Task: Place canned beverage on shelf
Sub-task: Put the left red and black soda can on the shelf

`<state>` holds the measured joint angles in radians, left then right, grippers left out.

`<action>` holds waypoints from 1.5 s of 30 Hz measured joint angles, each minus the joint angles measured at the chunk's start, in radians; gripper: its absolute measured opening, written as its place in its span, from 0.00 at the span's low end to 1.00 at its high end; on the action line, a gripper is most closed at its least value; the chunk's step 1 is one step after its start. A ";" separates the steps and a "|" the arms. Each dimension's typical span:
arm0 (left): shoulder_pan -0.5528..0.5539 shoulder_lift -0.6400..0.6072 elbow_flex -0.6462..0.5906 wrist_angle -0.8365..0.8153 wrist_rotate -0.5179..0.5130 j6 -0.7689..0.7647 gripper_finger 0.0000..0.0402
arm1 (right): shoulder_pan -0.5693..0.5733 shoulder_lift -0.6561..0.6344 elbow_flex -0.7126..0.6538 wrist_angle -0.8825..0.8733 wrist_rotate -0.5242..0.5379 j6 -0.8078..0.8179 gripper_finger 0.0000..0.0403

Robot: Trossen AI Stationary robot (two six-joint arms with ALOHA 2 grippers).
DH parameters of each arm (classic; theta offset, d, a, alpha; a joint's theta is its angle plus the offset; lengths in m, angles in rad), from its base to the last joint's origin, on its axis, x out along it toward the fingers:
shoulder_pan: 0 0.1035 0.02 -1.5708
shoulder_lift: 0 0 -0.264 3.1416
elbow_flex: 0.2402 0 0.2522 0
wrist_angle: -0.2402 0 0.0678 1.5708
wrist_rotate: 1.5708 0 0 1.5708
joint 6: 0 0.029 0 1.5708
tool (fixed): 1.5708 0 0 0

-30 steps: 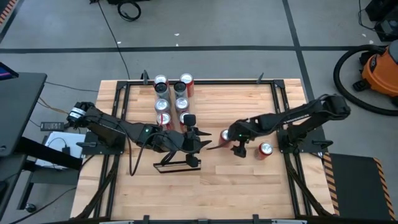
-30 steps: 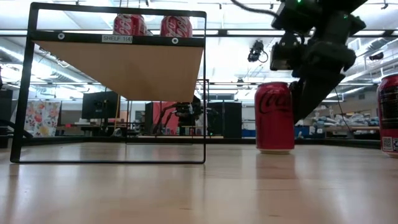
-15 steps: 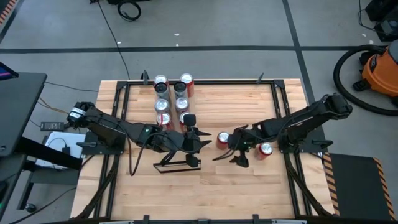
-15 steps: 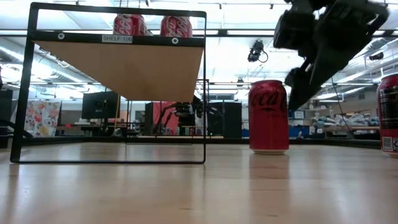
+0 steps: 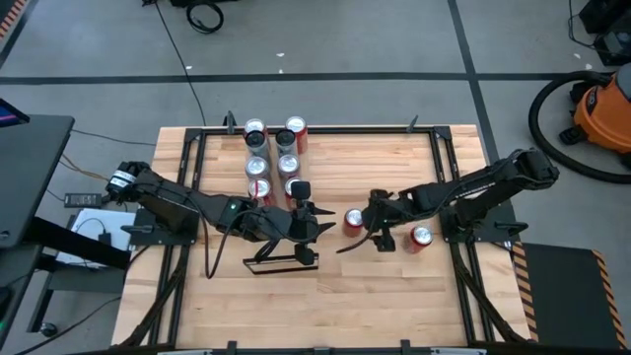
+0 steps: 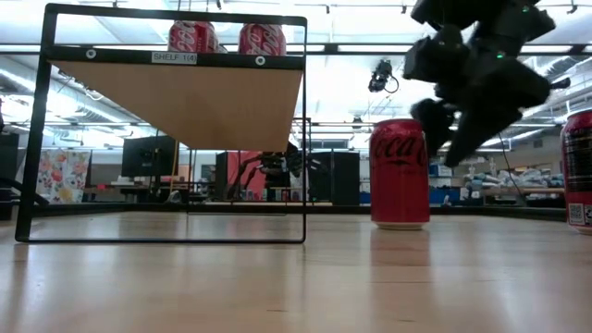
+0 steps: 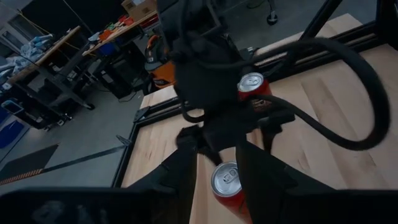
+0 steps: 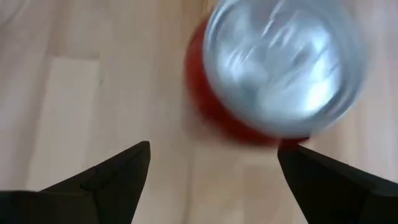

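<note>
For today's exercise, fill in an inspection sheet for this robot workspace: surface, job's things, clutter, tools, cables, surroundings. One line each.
Surface: light plank table, bare at the front.
Job's things: shelf in a black frame, cans on it in the high view; red can upright on the table; second can beside the right arm.
Clutter: nothing seen.
Tools: right tool open, beside the red can, not holding it; left tool at the shelf frame, empty, nearly closed.
Cables: black cable across the floor behind the table.
Surroundings: orange vacuum with its hose; room with desks behind.
</note>
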<state>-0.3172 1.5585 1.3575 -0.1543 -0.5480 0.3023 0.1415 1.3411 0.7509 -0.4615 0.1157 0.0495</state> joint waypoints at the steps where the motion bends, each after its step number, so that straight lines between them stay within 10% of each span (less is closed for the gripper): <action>1: 0.000 0.000 0.000 0.000 0.000 0.000 0.30 | -0.009 0.000 0.000 0.021 0.002 -0.037 0.90; 19: 0.000 0.000 0.000 -0.016 0.000 -0.014 0.30 | 0.088 0.000 -0.004 0.142 -0.292 0.033 0.90; 35: 0.000 0.000 0.000 -0.015 0.000 -0.005 0.30 | -0.089 0.000 0.015 0.071 0.111 -0.177 0.90; 45: 0.000 0.000 0.000 -0.015 0.000 -0.003 0.30 | -0.228 0.000 0.016 0.298 -0.014 -0.206 0.90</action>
<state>-0.3172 1.5581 1.3575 -0.1696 -0.5484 0.2989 -0.0867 1.3411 0.7666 -0.1637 0.1018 -0.1563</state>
